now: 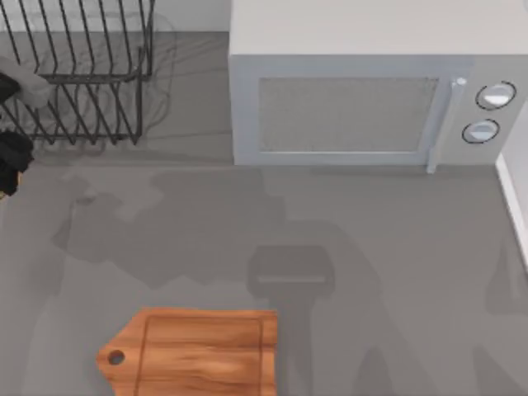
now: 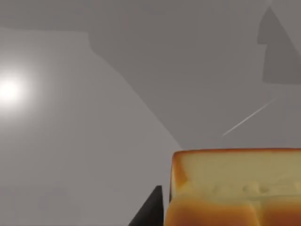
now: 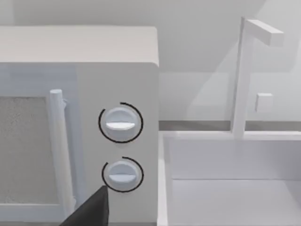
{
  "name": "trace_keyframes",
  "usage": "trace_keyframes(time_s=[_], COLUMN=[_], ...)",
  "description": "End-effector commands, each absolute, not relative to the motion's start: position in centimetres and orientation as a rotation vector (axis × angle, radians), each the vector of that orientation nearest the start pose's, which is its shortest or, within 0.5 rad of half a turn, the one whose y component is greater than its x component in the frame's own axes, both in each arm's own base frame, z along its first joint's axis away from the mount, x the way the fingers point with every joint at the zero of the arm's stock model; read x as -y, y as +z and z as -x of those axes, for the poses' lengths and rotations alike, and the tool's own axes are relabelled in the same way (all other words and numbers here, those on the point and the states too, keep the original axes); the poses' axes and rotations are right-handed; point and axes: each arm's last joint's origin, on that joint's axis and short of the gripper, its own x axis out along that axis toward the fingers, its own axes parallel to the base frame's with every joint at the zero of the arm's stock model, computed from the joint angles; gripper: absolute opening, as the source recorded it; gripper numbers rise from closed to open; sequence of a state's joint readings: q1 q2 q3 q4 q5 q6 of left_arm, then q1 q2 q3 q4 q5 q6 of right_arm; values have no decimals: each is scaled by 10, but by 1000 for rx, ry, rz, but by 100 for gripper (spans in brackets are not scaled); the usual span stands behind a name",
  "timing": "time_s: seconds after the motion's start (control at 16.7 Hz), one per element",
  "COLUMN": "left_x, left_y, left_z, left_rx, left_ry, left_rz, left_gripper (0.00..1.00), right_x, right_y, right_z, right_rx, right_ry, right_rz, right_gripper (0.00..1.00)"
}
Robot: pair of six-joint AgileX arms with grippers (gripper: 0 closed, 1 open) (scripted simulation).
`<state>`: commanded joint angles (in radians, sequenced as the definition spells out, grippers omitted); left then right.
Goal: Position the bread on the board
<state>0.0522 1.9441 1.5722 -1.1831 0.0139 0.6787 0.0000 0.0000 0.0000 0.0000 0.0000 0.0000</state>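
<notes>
The bread (image 2: 235, 188) looms close in the left wrist view: a golden-brown loaf with a pale yellow side, held above the grey table. One dark finger (image 2: 151, 211) of my left gripper presses against its side. My left arm (image 1: 11, 155) shows as a dark shape at the table's far left edge, beside the rack. The board (image 1: 198, 351), reddish-brown wood with a handle hole at its left end, lies at the table's front edge, well to the right of that arm. A dark fingertip (image 3: 91, 209) of my right gripper faces the microwave's knobs.
A white microwave (image 1: 363, 91) stands at the back, its knobs (image 3: 121, 123) on its right side. A black wire dish rack (image 1: 78, 74) occupies the back left. A white sink (image 3: 230, 179) with a faucet (image 3: 242, 75) sits right of the microwave.
</notes>
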Motion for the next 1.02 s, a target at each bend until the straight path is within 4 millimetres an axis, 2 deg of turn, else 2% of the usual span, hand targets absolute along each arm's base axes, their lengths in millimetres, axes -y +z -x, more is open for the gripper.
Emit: trace_keyframes(time_s=[0.12,0.24,0.36,0.54,0.72,1.02], left_x=[-23,-15,1,41,86,150], left_y=[212,212,212,210,203,188], left_z=[-373,-372,-369,-357,-331,-270], left_rx=[-1499,-1499,-1499,-1512,-1546,-1597], left_ry=[-490,-480,-458,-404,-315,-122], left_rz=[-479,-470,-449,-390,-293,-108], left_gripper=[0,0,0,0,0,0], right_x=[1,1,1,1,1,1], right_y=[160,160,160,160,160,160], right_z=[-106,-106,-106,-106,-106,-106], right_rx=[0,0,0,0,0,0], right_ry=[0,0,0,0,0,0], right_rz=[0,0,0,0,0,0], right_gripper=[100,100,100,100,100,100])
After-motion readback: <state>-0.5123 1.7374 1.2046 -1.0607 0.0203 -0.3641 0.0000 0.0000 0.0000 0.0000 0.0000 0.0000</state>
